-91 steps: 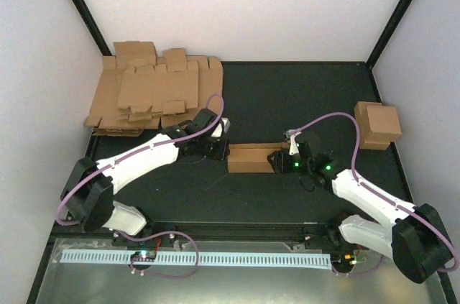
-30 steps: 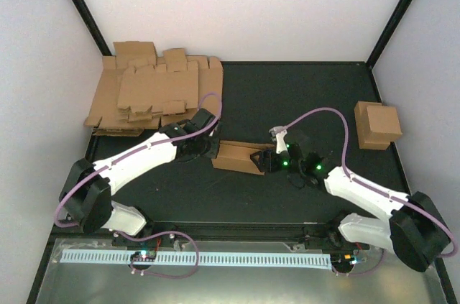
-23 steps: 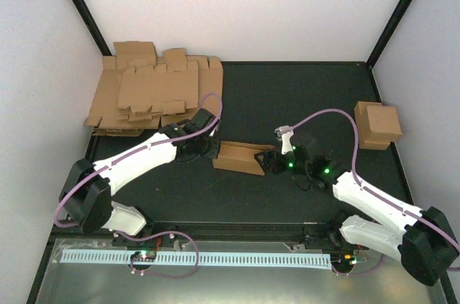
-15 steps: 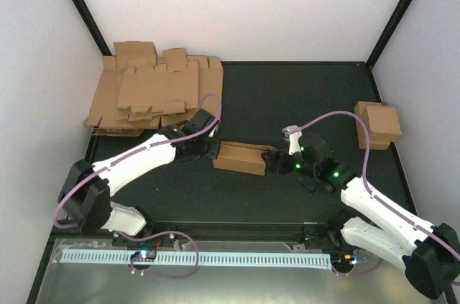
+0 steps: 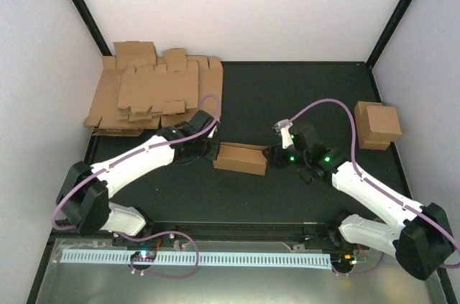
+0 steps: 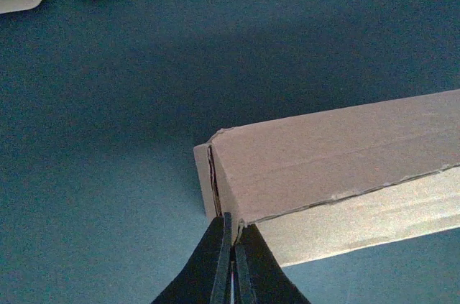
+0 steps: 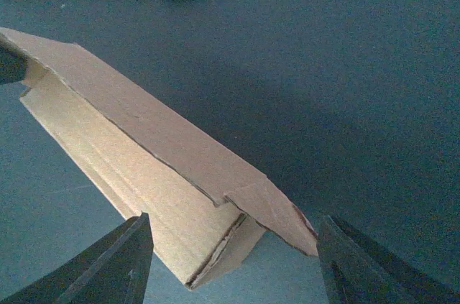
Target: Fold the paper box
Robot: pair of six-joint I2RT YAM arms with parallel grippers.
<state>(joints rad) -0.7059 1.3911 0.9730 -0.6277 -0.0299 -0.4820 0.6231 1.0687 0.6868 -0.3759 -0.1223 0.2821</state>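
While the paper box [image 5: 241, 158] lies mid-table [image 5: 287, 95], both arms reach low and inward. Left claw [image 6: 230, 261] pinches the box's left end corner; right claw [image 7: 233, 243] is spread wide, facing its right end.

Plain brown paper box [image 5: 241, 159] on a black table [image 5: 302, 95].

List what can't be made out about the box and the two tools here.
- Left wrist view: the box runs off the right edge; its far end is cut off.
- Left wrist view: the left tool is shut at the box's corner, hiding how much cardboard it pinches.
- Top view: the right tool is too small and dark to show contact with the box.
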